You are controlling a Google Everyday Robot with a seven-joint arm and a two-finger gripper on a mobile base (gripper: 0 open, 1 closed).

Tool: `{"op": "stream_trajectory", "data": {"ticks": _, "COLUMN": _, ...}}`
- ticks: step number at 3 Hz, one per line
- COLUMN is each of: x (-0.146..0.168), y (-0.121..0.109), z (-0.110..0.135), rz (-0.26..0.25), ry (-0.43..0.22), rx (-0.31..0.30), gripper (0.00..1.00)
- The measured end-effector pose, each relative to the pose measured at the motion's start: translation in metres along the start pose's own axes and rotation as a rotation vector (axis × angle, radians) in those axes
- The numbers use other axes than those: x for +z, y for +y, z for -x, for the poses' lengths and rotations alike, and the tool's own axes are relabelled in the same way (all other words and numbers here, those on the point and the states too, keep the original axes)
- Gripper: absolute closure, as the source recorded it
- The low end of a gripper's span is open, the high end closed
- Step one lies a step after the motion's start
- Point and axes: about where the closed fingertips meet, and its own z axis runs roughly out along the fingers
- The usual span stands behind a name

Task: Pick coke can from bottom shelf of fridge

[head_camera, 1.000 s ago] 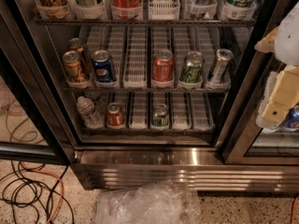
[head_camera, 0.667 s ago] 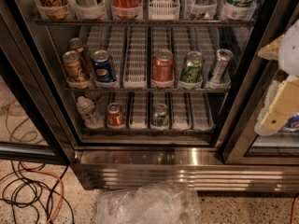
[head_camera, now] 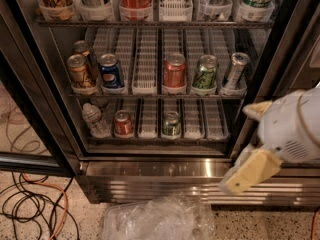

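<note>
The fridge (head_camera: 45,84) stands open in front of me. Its bottom shelf (head_camera: 150,134) has white ribbed lanes. The coke can (head_camera: 122,123), red with a silver top, stands upright at the front of a lane left of centre. A clear water bottle (head_camera: 92,120) is on its left and a green can (head_camera: 171,124) stands two lanes to its right. My gripper (head_camera: 248,141), white with cream fingers (head_camera: 247,173), is at the right in front of the door frame. It is open and empty, well right of the coke can and outside the shelf.
The shelf above holds brown cans (head_camera: 80,71), a blue Pepsi can (head_camera: 110,71), a red can (head_camera: 175,70), a green can (head_camera: 205,73) and a silver can (head_camera: 235,70). A crumpled plastic bag (head_camera: 160,219) lies on the floor below the steel base panel (head_camera: 165,184). Cables (head_camera: 30,209) lie at left.
My gripper has moved down and to the left, from beside the right door frame toward the level of the bottom shelf. The cans have not moved.
</note>
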Motion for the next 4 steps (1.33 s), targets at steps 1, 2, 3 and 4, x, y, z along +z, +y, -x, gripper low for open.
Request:
{"op": "stream_trajectory", "data": {"ticks": 1, "x": 0.09, "y": 0.049, "z": 0.014, "rz": 0.147, "ry": -0.148, "rx": 0.063, "gripper": 0.0}}
{"op": "stream_trajectory", "data": {"ticks": 2, "x": 0.121, "y": 0.072, "z": 0.022, "rz": 0.188, "ry": -0.188, "rx": 0.111, "gripper": 0.0}}
{"op": "stream_trajectory", "data": {"ticks": 3, "x": 0.119, "y": 0.072, "z": 0.014, "rz": 0.181, "ry": -0.19, "rx": 0.118, "gripper": 0.0}}
{"op": "stream_trajectory", "data": {"ticks": 4, "x": 0.153, "y": 0.074, "z": 0.029, "rz": 0.224, "ry": -0.27, "rx": 0.117, "gripper": 0.0}}
